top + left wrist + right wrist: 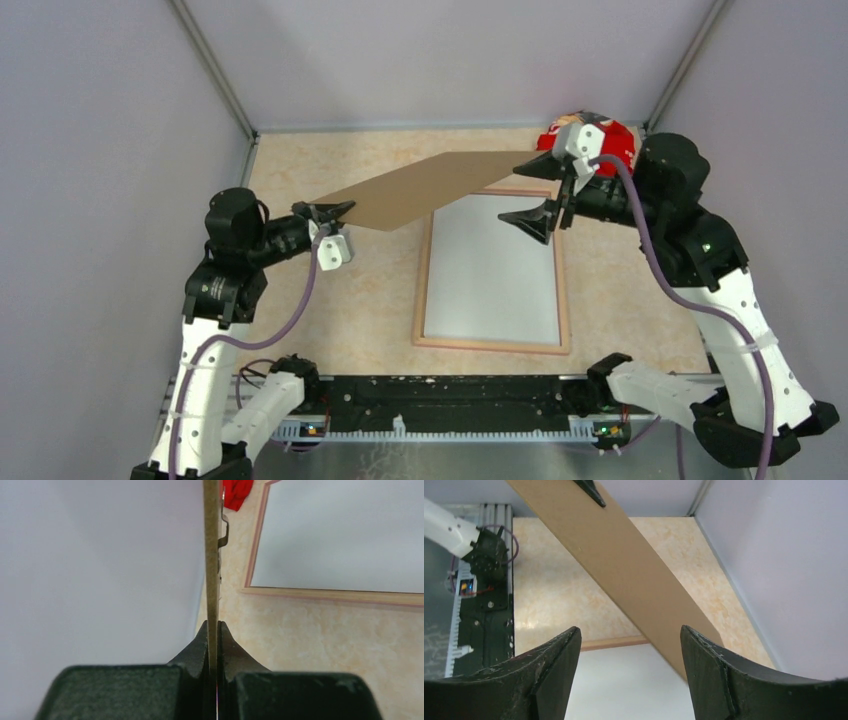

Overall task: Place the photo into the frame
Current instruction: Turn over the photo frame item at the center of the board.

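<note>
The frame [490, 346] lies flat mid-table with its pale wooden back up. A white sheet fills it, the photo [490, 270] with its reverse side showing; the print is hidden. My left gripper [335, 212] is shut on the left end of a plain brown backing board [420, 190] and holds it tilted above the table. Seen edge-on, the board [212, 555] is pinched between the jaws of the left gripper [213, 630]. My right gripper [515, 192] stands open at the board's right end. That end of the board [624, 570] is not yet between the jaws of the right gripper [630, 635], above the photo [624, 685].
A red and white packet [600, 135] lies at the back right corner, behind the right wrist. Grey walls close in the table on three sides. A small metal clip [224, 530] sticks out of the board's underside. A black rail [450, 400] runs along the near edge.
</note>
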